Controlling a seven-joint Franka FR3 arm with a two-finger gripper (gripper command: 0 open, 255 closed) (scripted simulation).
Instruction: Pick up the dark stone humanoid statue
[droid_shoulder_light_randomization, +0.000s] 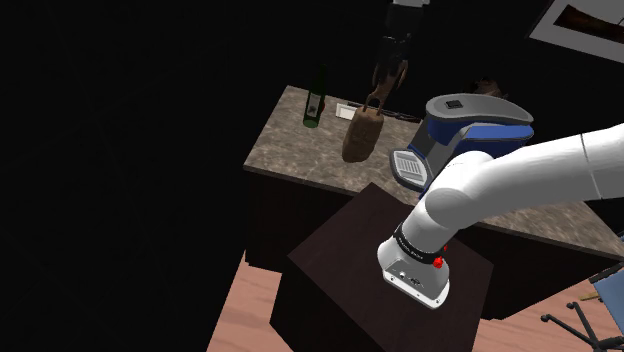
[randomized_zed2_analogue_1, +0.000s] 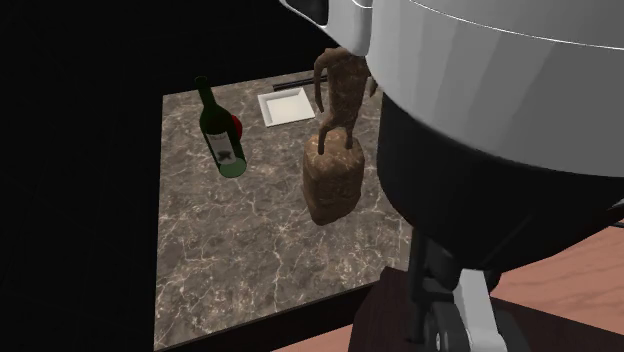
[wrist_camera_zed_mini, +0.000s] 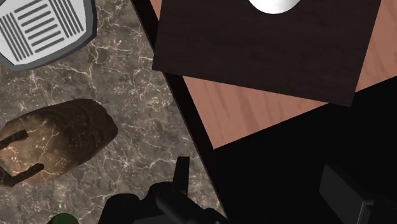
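Brown stone statue (wrist_camera_zed_mini: 54, 143) on counter (wrist_camera_zed_mini: 149, 121), apart from spread fingers (wrist_camera_zed_mini: 181, 175).

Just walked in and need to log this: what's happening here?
A white arm is after the brown statue on the marbled table. Its claw hovers open near the table's edge, off to one side of the statue, holding nothing. A green bottle sits nearby.

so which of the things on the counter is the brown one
The statue: a mottled brown figure on a thick rounded base. The bottle beside it is green, the square dish is white, and the appliance is blue and white.
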